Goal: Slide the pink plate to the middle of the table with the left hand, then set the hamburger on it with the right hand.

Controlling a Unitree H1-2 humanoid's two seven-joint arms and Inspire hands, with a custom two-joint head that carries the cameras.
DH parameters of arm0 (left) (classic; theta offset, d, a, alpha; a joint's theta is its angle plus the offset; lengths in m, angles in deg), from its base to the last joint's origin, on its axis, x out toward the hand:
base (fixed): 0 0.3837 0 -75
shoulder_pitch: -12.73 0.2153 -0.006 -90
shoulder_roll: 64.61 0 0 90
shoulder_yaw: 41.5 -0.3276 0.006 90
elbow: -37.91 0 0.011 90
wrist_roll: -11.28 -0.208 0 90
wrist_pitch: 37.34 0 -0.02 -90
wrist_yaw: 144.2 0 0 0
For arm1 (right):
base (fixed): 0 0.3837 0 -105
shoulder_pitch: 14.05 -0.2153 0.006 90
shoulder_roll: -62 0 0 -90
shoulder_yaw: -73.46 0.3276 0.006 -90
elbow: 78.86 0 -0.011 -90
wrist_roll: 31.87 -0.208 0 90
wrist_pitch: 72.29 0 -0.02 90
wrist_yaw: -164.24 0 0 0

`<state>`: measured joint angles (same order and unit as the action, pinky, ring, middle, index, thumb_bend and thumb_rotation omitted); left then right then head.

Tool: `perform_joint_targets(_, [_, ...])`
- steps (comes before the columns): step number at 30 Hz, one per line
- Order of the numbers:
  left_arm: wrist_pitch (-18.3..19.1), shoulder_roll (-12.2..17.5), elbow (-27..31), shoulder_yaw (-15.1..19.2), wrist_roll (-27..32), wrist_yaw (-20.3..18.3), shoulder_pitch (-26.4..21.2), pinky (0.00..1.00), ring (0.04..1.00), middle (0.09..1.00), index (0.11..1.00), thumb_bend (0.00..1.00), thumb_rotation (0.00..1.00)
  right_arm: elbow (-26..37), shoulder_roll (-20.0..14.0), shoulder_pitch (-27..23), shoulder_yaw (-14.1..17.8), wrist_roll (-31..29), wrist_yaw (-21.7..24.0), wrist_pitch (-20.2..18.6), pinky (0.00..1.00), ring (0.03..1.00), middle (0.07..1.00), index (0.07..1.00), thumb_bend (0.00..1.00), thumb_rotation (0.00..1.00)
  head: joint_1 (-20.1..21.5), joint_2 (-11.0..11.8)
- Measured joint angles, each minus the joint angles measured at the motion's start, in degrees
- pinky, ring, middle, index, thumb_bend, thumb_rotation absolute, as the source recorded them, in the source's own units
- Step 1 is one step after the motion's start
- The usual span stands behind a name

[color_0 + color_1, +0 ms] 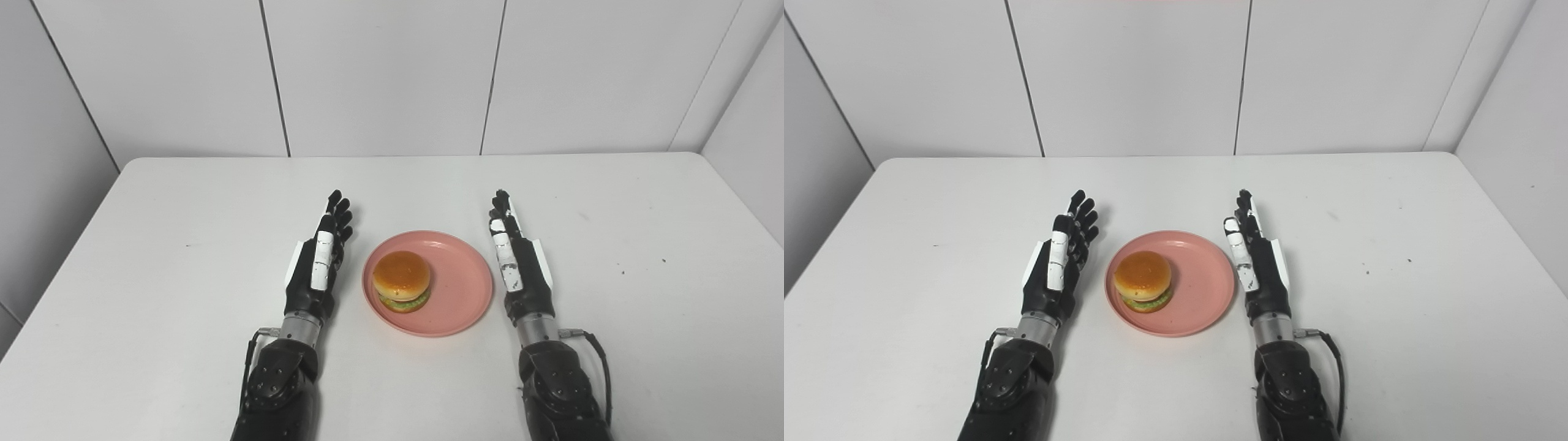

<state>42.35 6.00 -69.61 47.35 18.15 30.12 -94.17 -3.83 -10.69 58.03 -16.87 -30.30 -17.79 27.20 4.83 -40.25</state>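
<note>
The round pink plastic plate (456,294) sits mid-table on the white table (184,202); the toy hamburger with its glossy orange bun (402,281) rests left of the plate's centre. My left hand (318,263) and right hand (517,263) flank the plate, released, grasping nothing. Risk: either hand, withdrawing, could clip the rim and shift the plate

Smooth matt pink plate (465,288), glossy-bunned hamburger (402,280), matt white table (184,245)

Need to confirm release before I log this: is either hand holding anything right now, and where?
Nothing is held. The left hand and right hand flank the pink plate, fingers straight and apart from it. The hamburger sits on the plate untouched.
</note>
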Motion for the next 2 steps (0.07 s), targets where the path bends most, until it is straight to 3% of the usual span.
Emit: perform_joint_targets(2, [-0.1,0.0,-0.2,-0.1,-0.4,0.0,-0.1,1.0,1.0,1.0,1.0,0.76,1.0,0.0,-0.2,0.0,0.0,-0.8,0.2,0.0,1.0,1.0,1.0,1.0,0.6,1.0,0.0,0.0])
